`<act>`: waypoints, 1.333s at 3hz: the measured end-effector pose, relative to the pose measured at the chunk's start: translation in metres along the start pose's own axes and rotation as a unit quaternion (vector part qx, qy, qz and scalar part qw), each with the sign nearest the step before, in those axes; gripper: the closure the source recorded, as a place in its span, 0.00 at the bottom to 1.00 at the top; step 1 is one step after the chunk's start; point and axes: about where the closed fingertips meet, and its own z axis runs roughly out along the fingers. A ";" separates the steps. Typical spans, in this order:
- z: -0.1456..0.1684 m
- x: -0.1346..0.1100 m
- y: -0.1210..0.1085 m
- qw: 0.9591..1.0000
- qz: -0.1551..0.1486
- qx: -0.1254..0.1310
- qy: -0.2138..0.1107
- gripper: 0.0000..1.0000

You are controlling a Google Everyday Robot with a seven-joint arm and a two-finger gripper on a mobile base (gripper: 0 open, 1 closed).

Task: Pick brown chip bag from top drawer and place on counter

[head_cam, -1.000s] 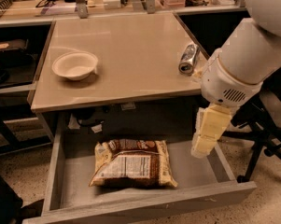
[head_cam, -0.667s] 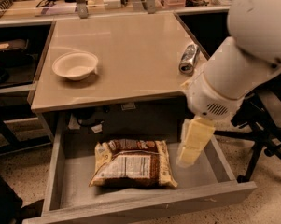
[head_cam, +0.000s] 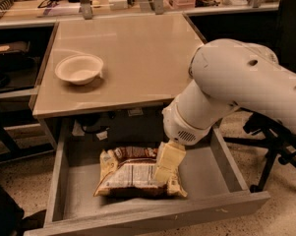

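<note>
The gripper (head_cam: 169, 165) (its state cannot be told) is held over the right edge of the bag (head_cam: 130, 177), apparently for grasping.

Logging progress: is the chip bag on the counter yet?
No, the chip bag lies in the open drawer, with the pincer down over its right end.
</note>
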 end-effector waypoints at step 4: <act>0.093 -0.026 -0.006 0.998 -0.003 -0.010 -0.060 0.00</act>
